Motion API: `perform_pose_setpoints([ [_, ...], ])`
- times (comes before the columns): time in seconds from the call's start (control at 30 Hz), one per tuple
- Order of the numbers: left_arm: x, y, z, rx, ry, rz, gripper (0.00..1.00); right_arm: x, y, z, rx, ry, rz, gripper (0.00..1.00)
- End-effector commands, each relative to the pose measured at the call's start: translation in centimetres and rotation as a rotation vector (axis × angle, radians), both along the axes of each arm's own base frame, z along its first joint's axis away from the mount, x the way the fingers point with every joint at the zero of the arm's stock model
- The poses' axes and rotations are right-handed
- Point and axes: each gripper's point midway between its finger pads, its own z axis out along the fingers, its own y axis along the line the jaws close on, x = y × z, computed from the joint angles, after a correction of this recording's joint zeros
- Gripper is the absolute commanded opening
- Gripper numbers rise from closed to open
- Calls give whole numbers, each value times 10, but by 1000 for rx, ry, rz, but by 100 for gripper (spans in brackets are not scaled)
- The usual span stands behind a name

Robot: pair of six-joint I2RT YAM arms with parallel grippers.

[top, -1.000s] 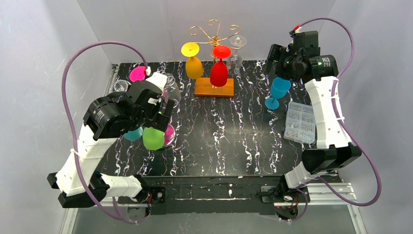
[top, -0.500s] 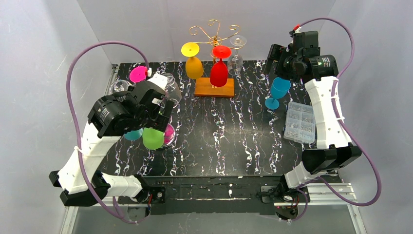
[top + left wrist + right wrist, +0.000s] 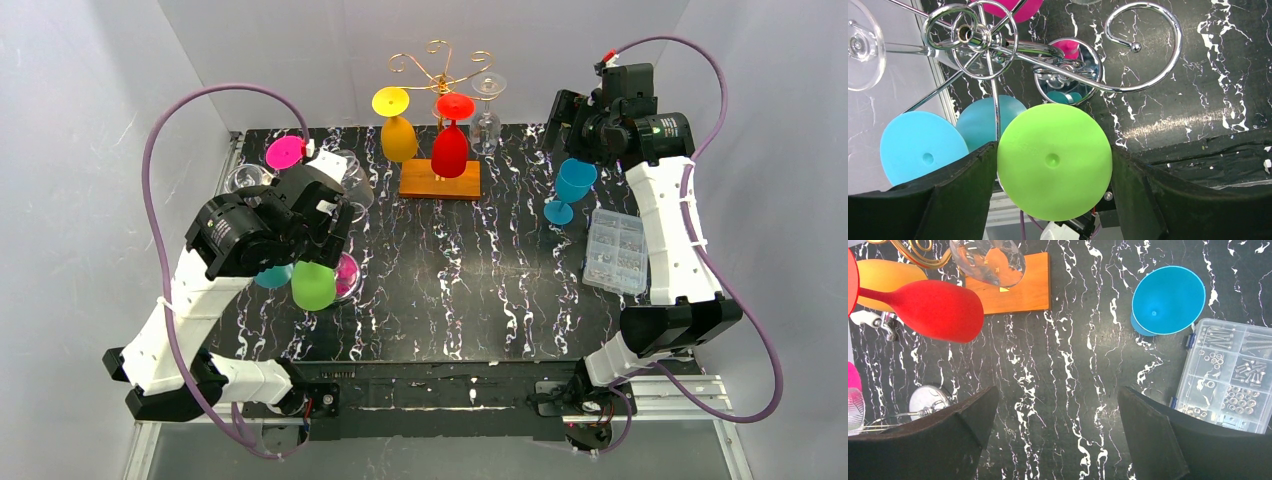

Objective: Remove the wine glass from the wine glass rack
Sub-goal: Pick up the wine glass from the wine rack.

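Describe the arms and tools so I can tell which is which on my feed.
Both match: the left arm and right arm have white shell links with black joint housings. A purple cable loops alongside each. The left tool and right tool have broad, matte black fingers.

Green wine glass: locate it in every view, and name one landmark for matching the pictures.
Top external: the green wine glass appears left of centre, just below the left arm's wrist.
Left wrist: its round foot fills the lower centre, between the two black fingers.
Right wrist: not in it.
Shared landmark: the black marbled table, visible in all three views.
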Motion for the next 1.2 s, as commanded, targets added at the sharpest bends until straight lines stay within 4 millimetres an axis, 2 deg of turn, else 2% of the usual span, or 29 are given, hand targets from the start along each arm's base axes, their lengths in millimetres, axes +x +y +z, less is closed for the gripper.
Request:
perform_pose_setpoints([
  [0.0, -2, 6, 4, 12, -12, 19, 64, -2, 3, 21, 23, -77, 6, 98],
  [0.37, -13, 17, 18, -35, -34, 40, 47, 3, 4, 14, 26, -64, 3, 98],
  [0.57, -26, 31, 21, -66, -45, 62, 44, 5, 6, 11, 29, -60, 4, 98],
  [0.83, -34, 38, 22, -78, -47, 68, 43, 4, 7, 8, 31, -51, 4, 98],
  [1.17, -31, 51, 23, -50, -86, 137, 43, 4, 9, 7, 31, -48, 8, 98],
])
